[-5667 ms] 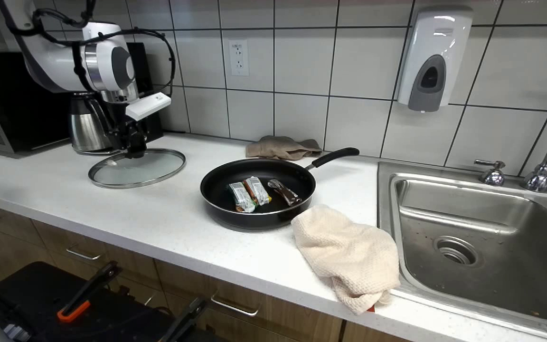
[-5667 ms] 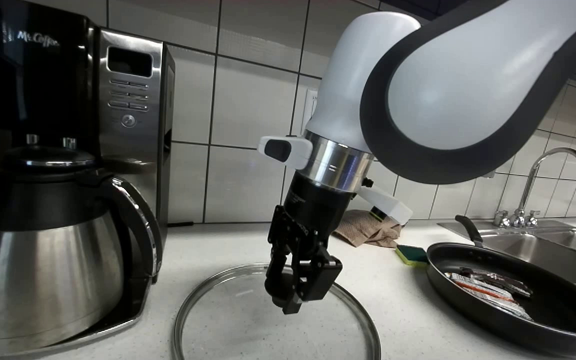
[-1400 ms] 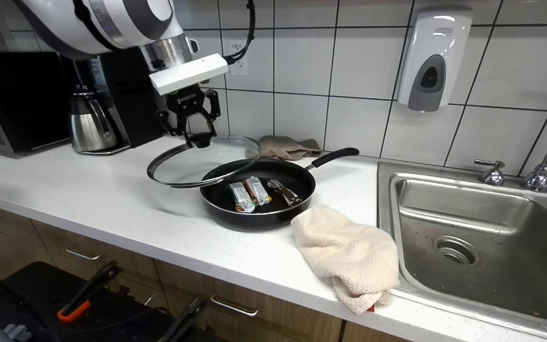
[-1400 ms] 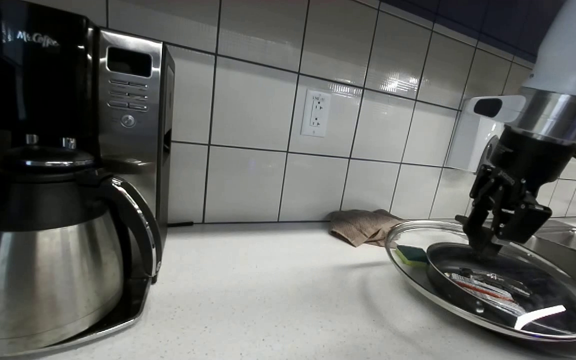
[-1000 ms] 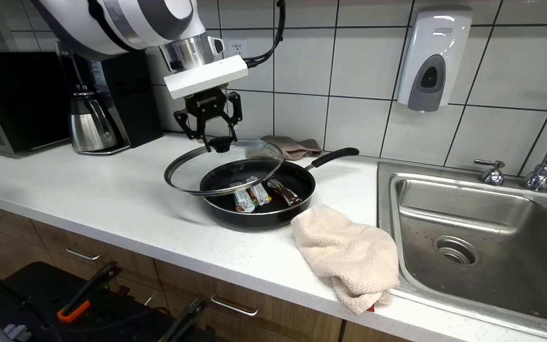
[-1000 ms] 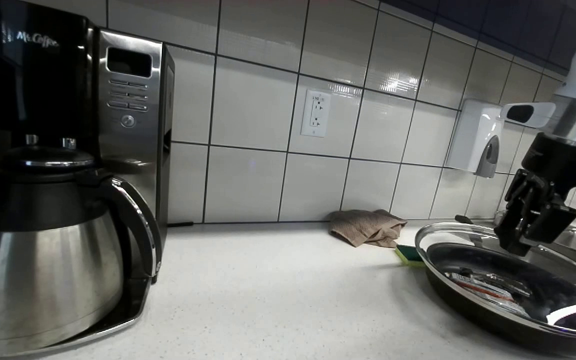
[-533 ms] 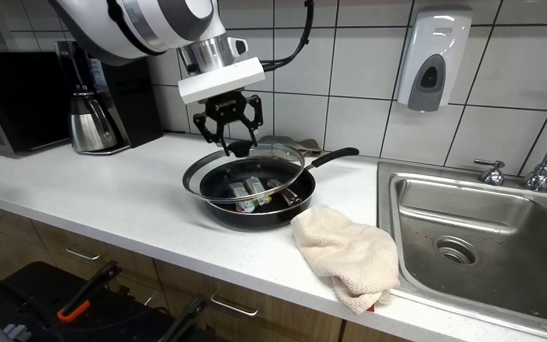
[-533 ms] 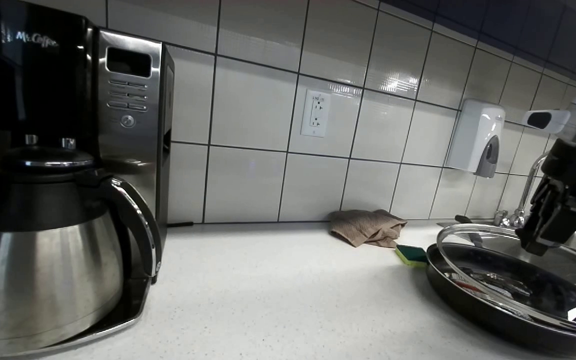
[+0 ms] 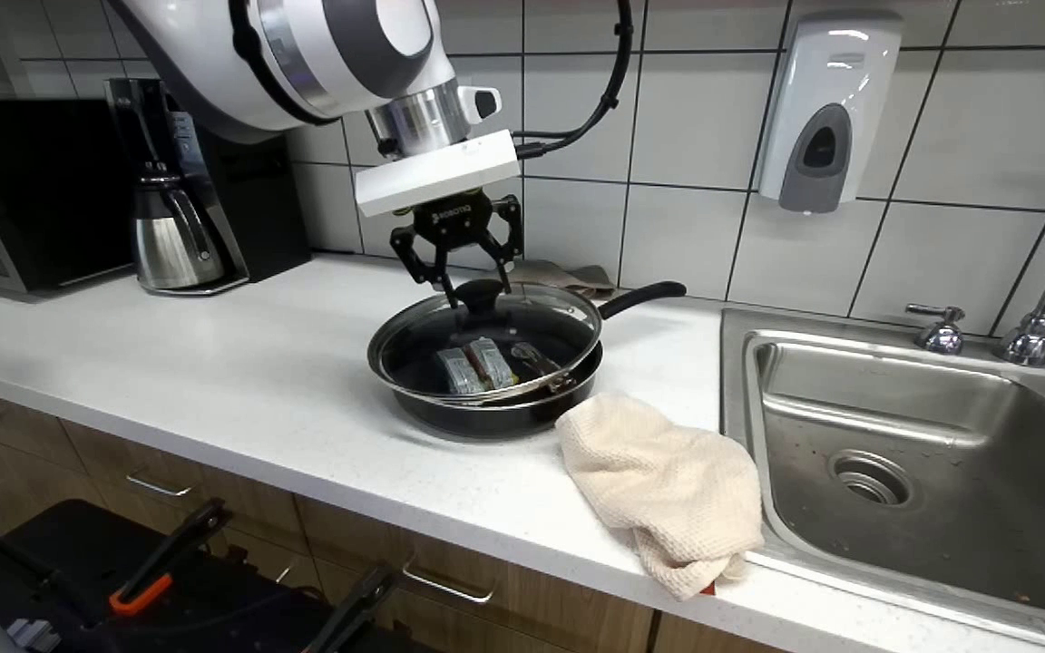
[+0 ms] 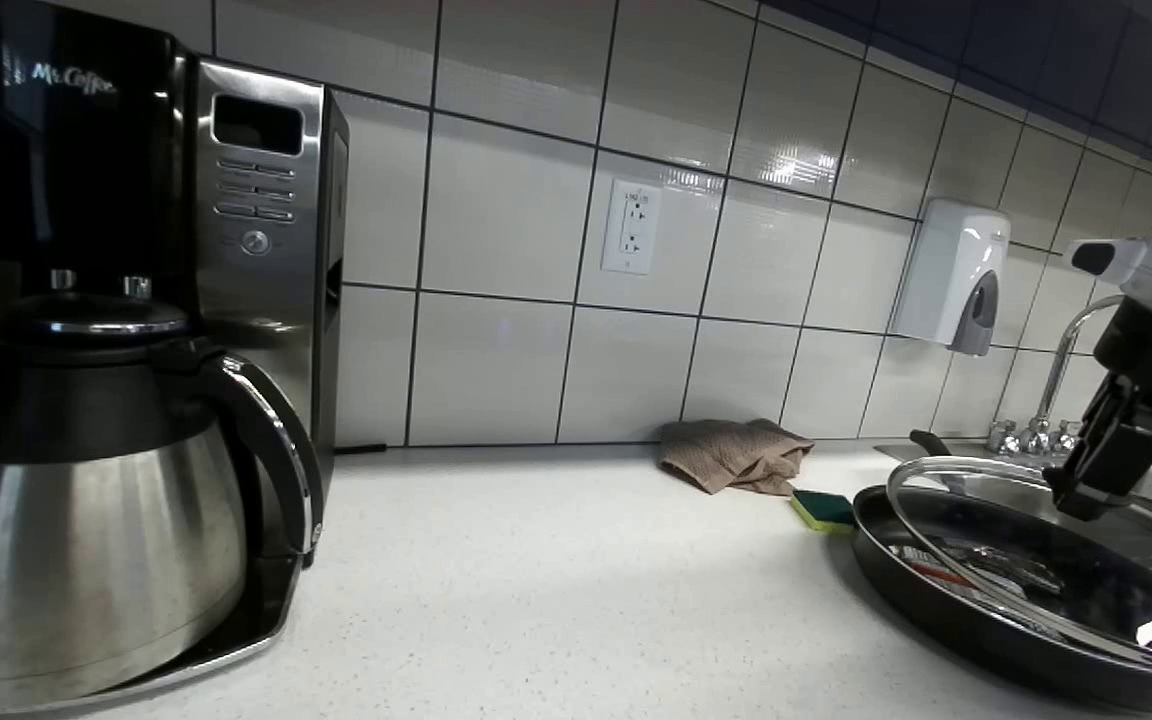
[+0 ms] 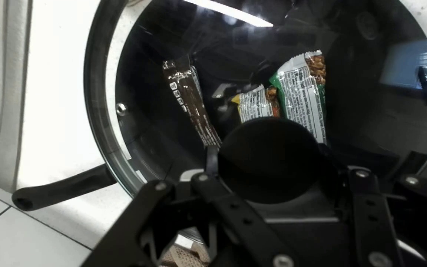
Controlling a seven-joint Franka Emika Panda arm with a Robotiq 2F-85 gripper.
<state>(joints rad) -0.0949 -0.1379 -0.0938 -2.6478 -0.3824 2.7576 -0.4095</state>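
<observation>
My gripper [image 9: 481,292] is shut on the black knob [image 11: 269,159] of a round glass lid [image 9: 414,336] with a metal rim. In the wrist view one finger [image 11: 212,159] stands on each side of the knob. The lid is over the black frying pan [image 9: 477,420], slightly tilted, with a gap between the rims at the front right. I cannot tell whether lid and pan touch. Through the glass I see a brown packet [image 11: 187,100] and two silver-backed snack packets [image 11: 300,92] in the pan. Lid [image 10: 936,463] and pan [image 10: 1036,650] also show in an exterior view, cut off at the edge.
The pan handle [image 9: 640,297] points back right toward the wall. A beige cloth [image 9: 668,490] lies between pan and sink [image 9: 740,435]. A brown cloth [image 10: 731,455] and a sponge [image 10: 823,510] lie behind the pan. A coffee maker [image 10: 266,240] stands at the left.
The lid was lifted from the counter beside the coffee maker and carried right to the pan. In the last half second it moved slightly right and down over the pan.
</observation>
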